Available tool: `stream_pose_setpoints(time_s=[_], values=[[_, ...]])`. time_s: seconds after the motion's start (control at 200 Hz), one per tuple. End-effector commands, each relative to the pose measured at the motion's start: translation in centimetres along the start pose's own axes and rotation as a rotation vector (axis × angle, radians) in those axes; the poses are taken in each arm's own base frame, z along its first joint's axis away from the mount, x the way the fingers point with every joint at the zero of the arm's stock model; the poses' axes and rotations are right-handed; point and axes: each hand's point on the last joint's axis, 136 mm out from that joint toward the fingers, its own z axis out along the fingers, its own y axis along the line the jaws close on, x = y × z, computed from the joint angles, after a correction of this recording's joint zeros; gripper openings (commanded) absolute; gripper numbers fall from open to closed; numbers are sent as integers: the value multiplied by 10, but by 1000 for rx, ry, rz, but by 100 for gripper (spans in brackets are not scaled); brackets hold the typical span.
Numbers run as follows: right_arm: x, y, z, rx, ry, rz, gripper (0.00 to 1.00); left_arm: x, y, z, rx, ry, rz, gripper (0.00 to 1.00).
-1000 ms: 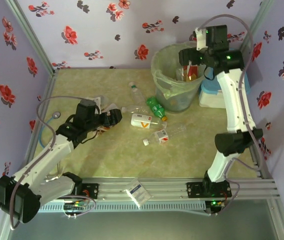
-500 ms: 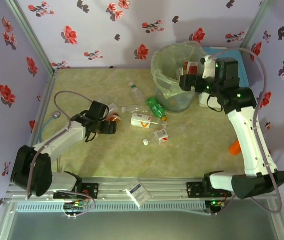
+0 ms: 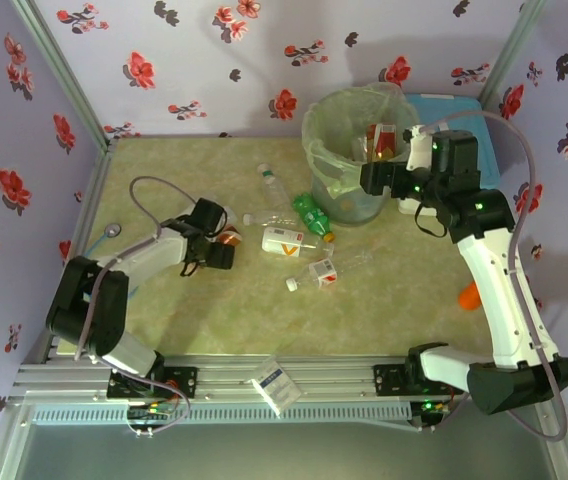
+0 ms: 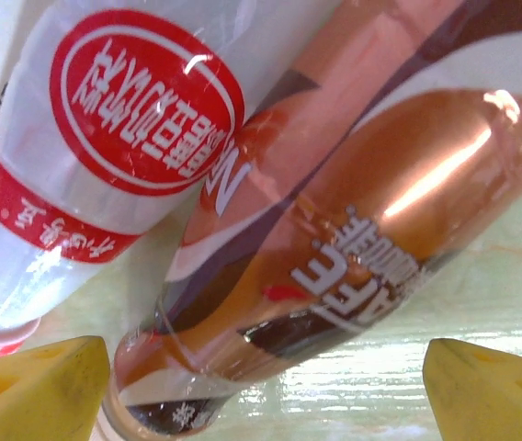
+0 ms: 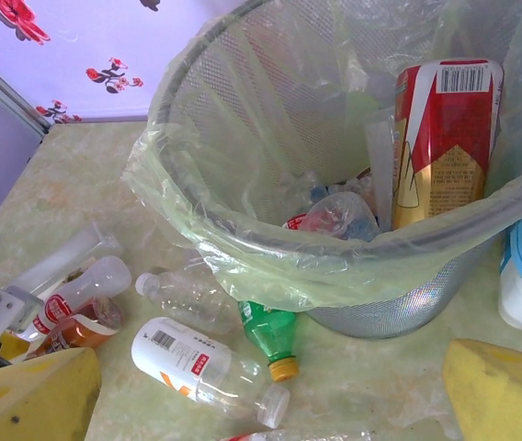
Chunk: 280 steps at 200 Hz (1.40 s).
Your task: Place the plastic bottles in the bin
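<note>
The bin (image 3: 316, 150), a grey mesh bucket with a pale green bag, stands at the back right and holds several bottles, one red-labelled (image 5: 445, 138). In front of it lie a green bottle (image 5: 275, 333), a white-labelled bottle (image 5: 201, 366) and a clear one (image 5: 187, 289). My right gripper (image 5: 266, 404) hangs open and empty beside the bin's rim (image 3: 366, 180). My left gripper (image 3: 220, 246) is low on the table, open, with an orange-brown labelled bottle (image 4: 334, 230) lying between its yellow fingertips (image 4: 31, 390). A clear bottle with a red round label (image 4: 105, 138) lies next to it.
A white cooler box with a blue lid (image 3: 456, 112) stands right of the bin. A small red-labelled bottle (image 3: 322, 272) and a thin clear one (image 3: 270, 181) lie mid-table. An orange object (image 3: 470, 294) lies at the right edge. A white card (image 3: 276, 385) rests on the front rail.
My right gripper came from above the bin to its front-right rim and swung outward. My left arm reached lower onto the two bottles at the left.
</note>
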Motion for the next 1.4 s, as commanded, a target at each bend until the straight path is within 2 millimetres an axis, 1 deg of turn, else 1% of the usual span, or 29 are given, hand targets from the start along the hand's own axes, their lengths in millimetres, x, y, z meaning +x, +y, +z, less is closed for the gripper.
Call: stream_pose_setpoints(time_s=[0.0, 0.12, 0.18, 0.25, 0.34, 0.53, 0.77, 0.835, 0.89, 0.975, 1.0, 1.07, 1.1, 1.23, 1.285, 1.395], values=[[-5, 1, 1, -6, -28, 2, 96, -2, 8, 4, -48, 33, 29, 88], [-4, -2, 0, 15, -29, -5, 96, -2, 3, 9, -46, 42, 44, 87], [-3, -3, 0, 19, -29, -7, 96, -1, -1, 10, -38, 48, 50, 84], [-2, -4, -2, 26, -33, -11, 96, -2, -8, 9, -11, 46, 48, 81], [-2, -5, -2, 31, -34, -14, 96, -1, -16, 6, 34, 38, 19, 81], [-3, -6, -1, 31, -41, -10, 96, 12, -27, 4, 114, 29, -61, 80], [-4, -5, 1, 24, -43, -5, 96, 33, -23, 13, 99, 66, -84, 77], [-4, -5, 2, 25, -43, -3, 96, 35, -22, 15, 99, 65, -87, 73], [-4, -6, 1, 26, -44, -1, 96, 35, -23, 16, 99, 66, -91, 67], [-4, -5, 1, 26, -44, 0, 96, 36, -22, 16, 99, 65, -91, 63], [-4, -5, 1, 26, -44, 0, 96, 36, -22, 16, 97, 66, -91, 60], [-5, -5, 0, 26, -47, 0, 96, 34, -23, 16, 100, 61, -91, 55], [-5, -5, 0, 24, -46, 2, 96, 33, -23, 15, 101, 57, -91, 51], [-5, -3, -1, 18, -49, 4, 96, 29, -27, 9, 112, 39, -88, 45], [-6, -2, -2, 13, -55, 3, 96, 27, -28, 7, 116, 33, -82, 40], [-9, 4, -5, -18, -70, -3, 96, 23, -31, 0, 126, 19, -76, 38]])
